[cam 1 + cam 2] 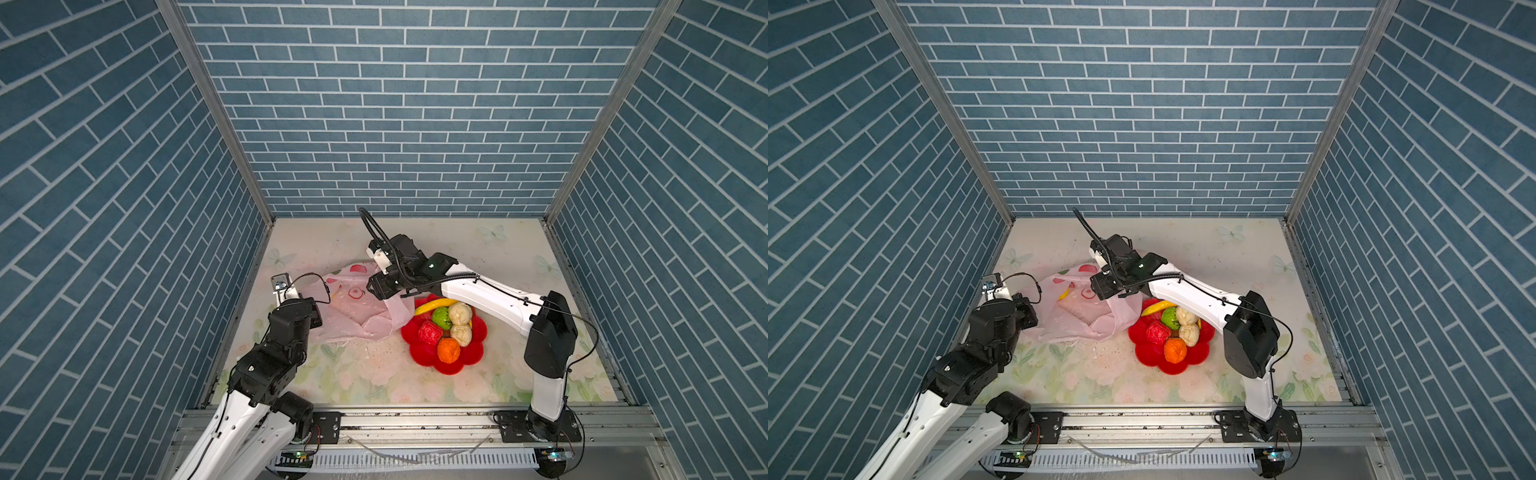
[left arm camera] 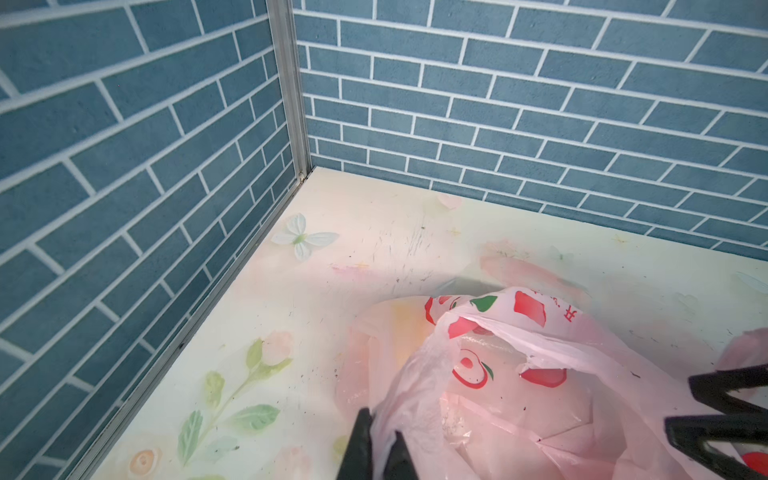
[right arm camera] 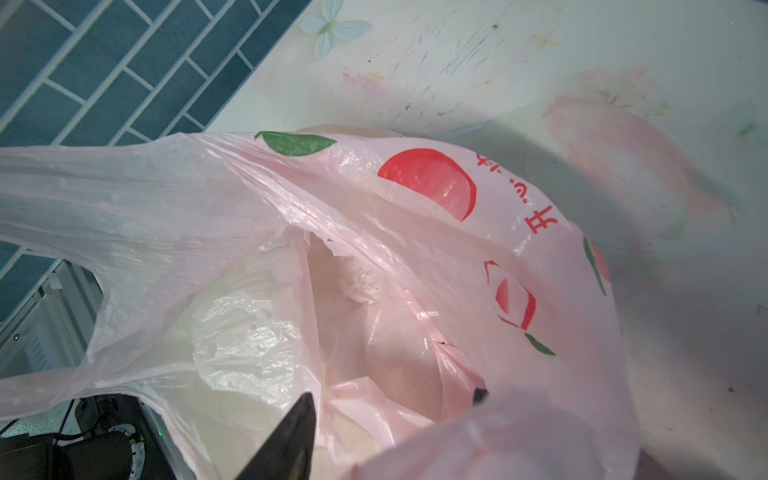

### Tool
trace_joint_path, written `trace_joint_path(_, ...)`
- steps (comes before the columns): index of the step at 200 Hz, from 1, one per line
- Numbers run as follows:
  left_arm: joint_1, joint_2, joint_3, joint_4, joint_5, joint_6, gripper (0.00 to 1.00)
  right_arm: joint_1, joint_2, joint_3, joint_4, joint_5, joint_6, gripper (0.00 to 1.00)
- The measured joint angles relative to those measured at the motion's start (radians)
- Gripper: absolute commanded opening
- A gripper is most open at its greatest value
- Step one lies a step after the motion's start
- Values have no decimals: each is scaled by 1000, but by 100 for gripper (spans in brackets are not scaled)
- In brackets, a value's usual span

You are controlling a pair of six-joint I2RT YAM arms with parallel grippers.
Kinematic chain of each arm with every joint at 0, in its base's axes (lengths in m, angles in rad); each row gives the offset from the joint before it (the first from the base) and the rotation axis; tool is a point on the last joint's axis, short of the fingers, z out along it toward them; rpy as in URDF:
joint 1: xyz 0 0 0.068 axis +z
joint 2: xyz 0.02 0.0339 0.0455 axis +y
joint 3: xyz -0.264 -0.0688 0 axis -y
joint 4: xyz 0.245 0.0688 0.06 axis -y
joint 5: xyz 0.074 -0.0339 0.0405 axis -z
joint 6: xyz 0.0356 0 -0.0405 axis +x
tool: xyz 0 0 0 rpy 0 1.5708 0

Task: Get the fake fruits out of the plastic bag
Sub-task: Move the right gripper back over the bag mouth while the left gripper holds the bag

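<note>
**Jaws.** The left gripper (image 2: 381,422) is closed on a fold of the plastic bag (image 1: 357,318), with film pinched between its fingers. The right gripper (image 3: 395,394) stands with jaws apart inside the bag's mouth. Nothing shows between them, and pink film drapes over one finger (image 3: 481,394).

**Surface and room.** Beneath both sets of jaws lies a pale table (image 1: 374,374) printed with flowers, leaves and butterflies, scuffed and speckled. Blue brick-pattern walls (image 1: 395,124) close it in on three sides, with metal posts at the corners.

**Bag.** It is held up, crumpled, by the left jaws. Its long axis runs from the left jaws across to the right jaws, and its mouth gapes upward around the right jaws. The film is thin, translucent pink and crinkled, with red fruit prints, green leaves and red characters. A yellow shape (image 1: 1063,293) shows through the film between the two grippers.

**Beyond the right jaws.** Just beside the bag, a red dish (image 1: 473,353) holds six fake fruits (image 1: 457,311):
- banana (image 1: 434,306)
- green fruit (image 1: 441,318)
- red fruit (image 1: 430,332)
- orange fruit (image 1: 448,350)
- two cream ones (image 1: 461,334)
</note>
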Motion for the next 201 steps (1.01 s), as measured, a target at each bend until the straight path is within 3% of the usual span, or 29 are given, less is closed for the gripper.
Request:
trace_joint_path(112, 0, -30, 2, 42, 24, 19, 8, -15, -216, -170, -138, 98, 51, 67)
trace_joint_path(201, 0, -42, 2, 46, 28, 21, 8, -16, -483, -193, -239, 316, 39, 65)
